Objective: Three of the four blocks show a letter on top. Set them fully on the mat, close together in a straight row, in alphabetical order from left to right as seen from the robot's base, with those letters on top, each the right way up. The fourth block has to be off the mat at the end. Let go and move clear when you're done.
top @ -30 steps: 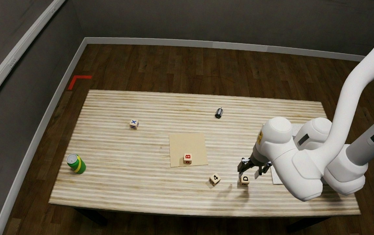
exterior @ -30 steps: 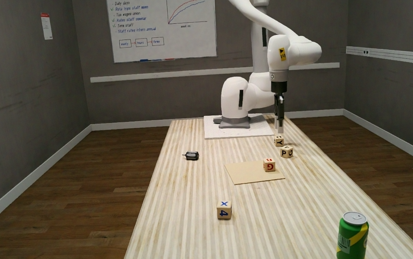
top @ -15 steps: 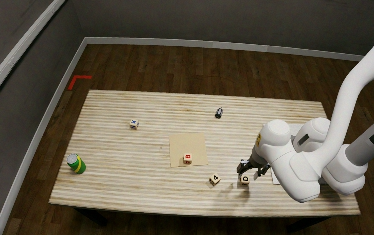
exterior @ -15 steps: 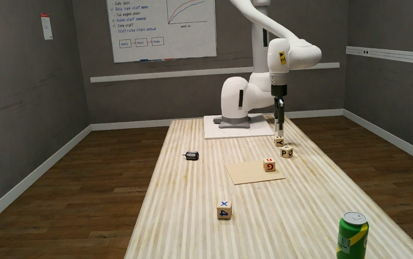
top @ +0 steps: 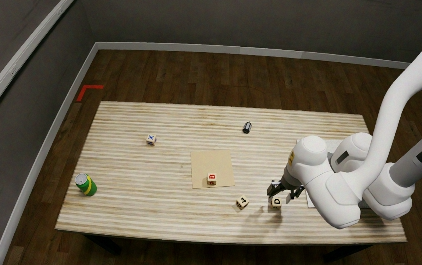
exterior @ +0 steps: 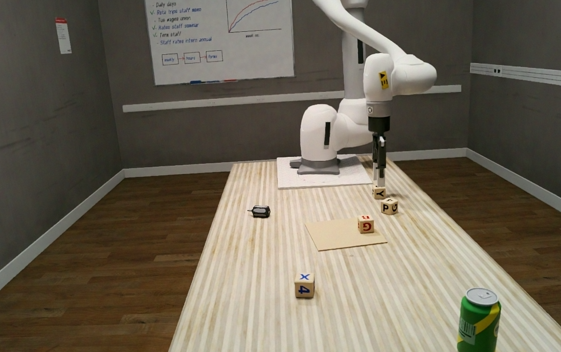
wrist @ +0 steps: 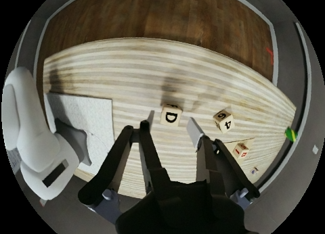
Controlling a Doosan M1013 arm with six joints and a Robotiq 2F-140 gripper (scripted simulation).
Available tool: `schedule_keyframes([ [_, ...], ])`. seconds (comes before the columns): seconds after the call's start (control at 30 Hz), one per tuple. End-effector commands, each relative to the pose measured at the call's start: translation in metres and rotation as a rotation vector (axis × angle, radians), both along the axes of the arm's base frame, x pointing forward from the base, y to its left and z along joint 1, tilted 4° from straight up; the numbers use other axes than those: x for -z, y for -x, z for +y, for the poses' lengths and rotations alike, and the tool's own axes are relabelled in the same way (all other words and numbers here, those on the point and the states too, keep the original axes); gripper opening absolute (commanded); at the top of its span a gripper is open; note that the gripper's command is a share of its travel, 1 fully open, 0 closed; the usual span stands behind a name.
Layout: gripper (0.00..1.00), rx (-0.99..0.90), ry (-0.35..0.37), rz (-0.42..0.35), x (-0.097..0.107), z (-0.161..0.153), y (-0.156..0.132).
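Observation:
The block with a black D on top (top: pixel 276 202) (exterior: pixel 378 191) (wrist: pixel 170 115) stands on the table near the front edge, off the mat. My gripper (top: pixel 280 194) (exterior: pixel 378 183) (wrist: pixel 171 120) hangs just above it, fingers partly open on either side, holding nothing. The block with a 4 on top (top: pixel 242 201) (exterior: pixel 389 206) (wrist: pixel 224 120) stands to its left, turned askew, off the mat. The block with a red B on top (top: pixel 211 178) (exterior: pixel 365 224) (wrist: pixel 241 149) stands on the tan mat (top: pixel 211 161) (exterior: pixel 334 236) near its front edge. The block with a blue X on top (top: pixel 151 139) (exterior: pixel 304 284) stands far off to the left.
A green can (top: pixel 86 184) (exterior: pixel 478 319) stands near the table's left front corner. A small dark object (top: pixel 247 127) (exterior: pixel 260 211) lies towards the back. The arm's white base plate (top: pixel 334 145) (exterior: pixel 317 179) (wrist: pixel 84 115) is on the right side.

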State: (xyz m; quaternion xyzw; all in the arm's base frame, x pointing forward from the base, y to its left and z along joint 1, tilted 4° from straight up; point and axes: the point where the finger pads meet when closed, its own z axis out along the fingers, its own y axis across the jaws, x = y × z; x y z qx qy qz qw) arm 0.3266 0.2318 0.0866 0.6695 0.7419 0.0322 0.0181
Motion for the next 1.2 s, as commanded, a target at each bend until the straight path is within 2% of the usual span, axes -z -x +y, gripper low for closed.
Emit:
schedule_keyframes([
  [0.0, 0.53, 0.0, -0.001, 0.0, 0.0, 0.0, 0.0],
  [0.4, 0.53, 0.0, -0.001, 0.0, 0.006, 0.0, -0.001],
  [0.87, 0.53, 0.0, -0.001, 0.0, 0.044, 0.001, -0.003],
  [1.17, 0.53, 0.0, -0.001, 0.0, 0.049, 0.002, -0.004],
])
